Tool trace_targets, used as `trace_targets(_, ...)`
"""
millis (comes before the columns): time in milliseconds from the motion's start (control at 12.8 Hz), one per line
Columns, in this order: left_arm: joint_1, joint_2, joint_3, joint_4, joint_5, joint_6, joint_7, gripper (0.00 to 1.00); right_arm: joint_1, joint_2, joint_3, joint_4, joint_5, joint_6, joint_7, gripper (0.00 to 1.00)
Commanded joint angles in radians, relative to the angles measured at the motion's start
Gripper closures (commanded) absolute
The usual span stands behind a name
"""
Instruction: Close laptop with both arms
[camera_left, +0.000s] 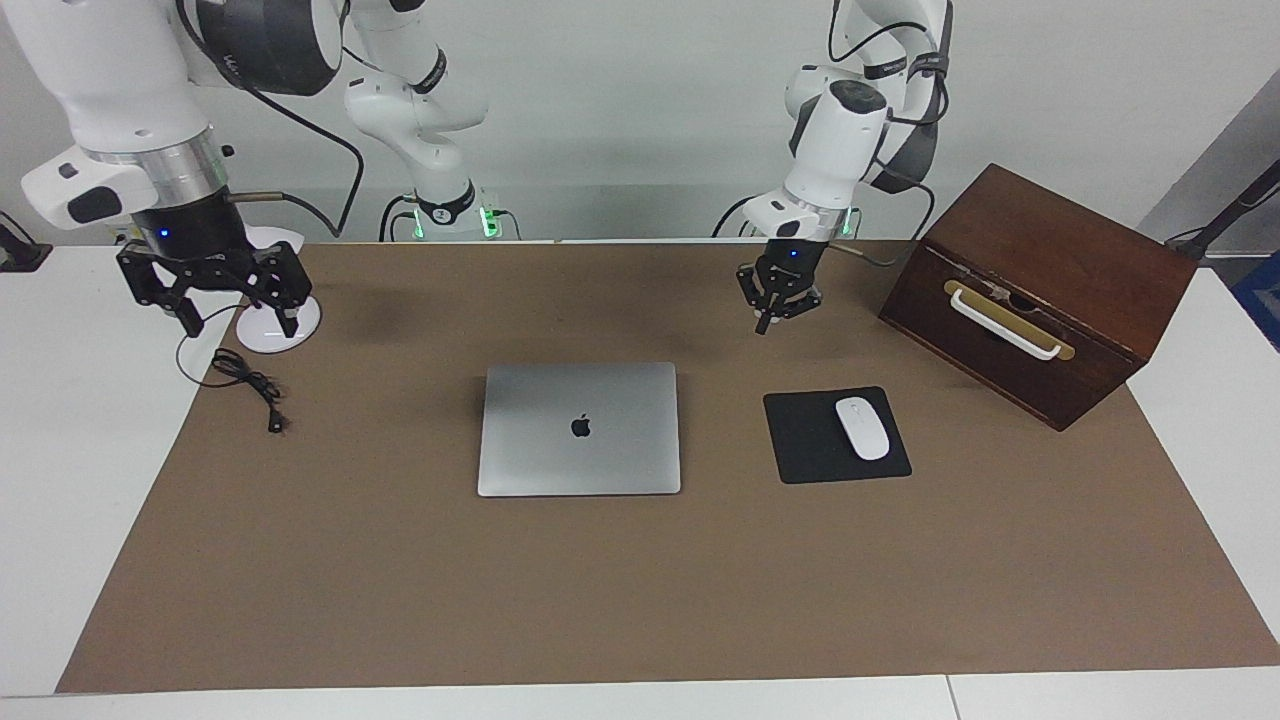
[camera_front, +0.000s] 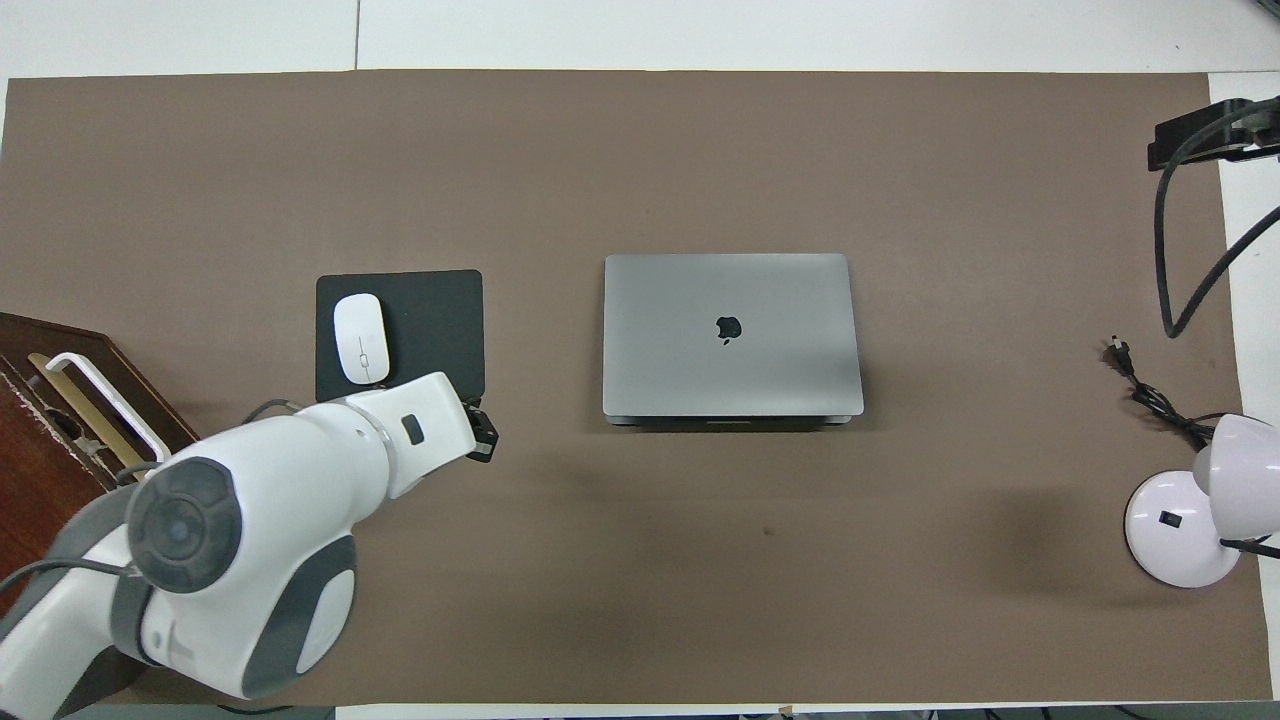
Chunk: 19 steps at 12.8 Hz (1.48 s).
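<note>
I read the facing view from its left edge across.

Right arm's black pincer (camera_left: 228, 300) hangs raised well away from the white desk lamp, nearer the facing camera, at the right arm's end of the table. Its fingers stand spread apart, nothing between them. In the overhead view I see both the lamp (camera_front: 1185, 525) and this pincer.

A thin black cable with a plug (camera_left: 248, 385) lies loose on the brown mat (camera_left: 640, 590), just beside the lamp base.

The thin silver-grey metal laptop with a dark apple logo on its lid (camera_left: 580, 428) sits mid-table, lid flat down on the base, already closed. Neither arm touches it.

Left arm's black pincer (camera_left: 775, 308) hangs over bare mat, above the strip between the laptop and the black mouse pad. Its fingers are together. It holds nothing that I can see. From overhead the white wrist covers most of it (camera_front: 482, 438).

The square black mouse pad (camera_left: 810, 455) lies beside the laptop toward the left arm's end, with a white oval mouse (camera_left: 862, 428) on it.

A dark brown wooden box with a white handle (camera_left: 1040, 290) stands tilted at the left arm's end.
</note>
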Motion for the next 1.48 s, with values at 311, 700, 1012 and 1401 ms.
trace_targets(311, 0.168, -0.053, -0.008, 0.136, 0.028, -0.305, 0.029, 0.74, -0.028, 0.009, 0.006, -0.005, 0.069, -0.014, -0.026, 0.0)
trace_targets(700, 0.326, -0.048, -0.007, 0.238, 0.087, -0.416, 0.035, 0.0, -0.032, 0.005, 0.009, -0.005, 0.081, -0.066, -0.028, 0.0)
trace_targets(1012, 0.45, -0.034, -0.008, 0.293, 0.086, -0.419, 0.028, 0.0, -0.022, -0.156, 0.012, -0.268, 0.085, 0.043, 0.05, 0.0)
trace_targets(1401, 0.467, 0.076, -0.007, 0.524, 0.086, -0.595, 0.022, 0.0, -0.254, -0.271, 0.203, -0.39, 0.04, 0.116, -0.054, 0.0)
